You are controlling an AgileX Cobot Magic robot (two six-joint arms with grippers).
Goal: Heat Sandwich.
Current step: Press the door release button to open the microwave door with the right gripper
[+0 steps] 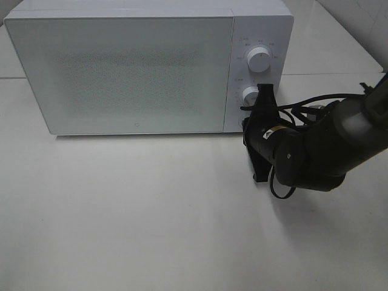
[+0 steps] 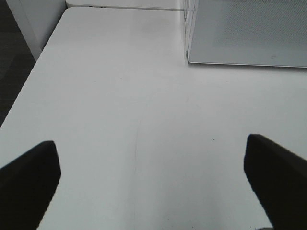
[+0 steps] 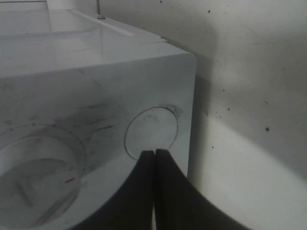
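The sandwich shows in none of the views, so where it lies cannot be told. The only closed space here is the white microwave (image 1: 121, 73), whose pale speckled door (image 1: 121, 66) is shut and cannot be seen through. The right claw (image 3: 154, 152) is pressed fully closed, its two black fingers (image 3: 139, 191) lying flat against each other with nothing between them. Its tips sit at the edge of the round button (image 3: 151, 129) in the bottom corner of the microwave's control panel; whether they actually touch it cannot be told. Just beside those tips, on the same panel, is the lower dial (image 1: 250, 94), which bears a small grey mark in the right wrist view. The upper dial (image 1: 259, 60) lies further from the claw, straight above the lower one. The door stretches away from the right claw across the rest of the microwave's front. The left claw (image 2: 149, 158) is spread wide and holds nothing. Bare white counter (image 2: 144, 96) fills the gap between its fingers, and a front corner of the microwave stands well ahead of it and off to one side.
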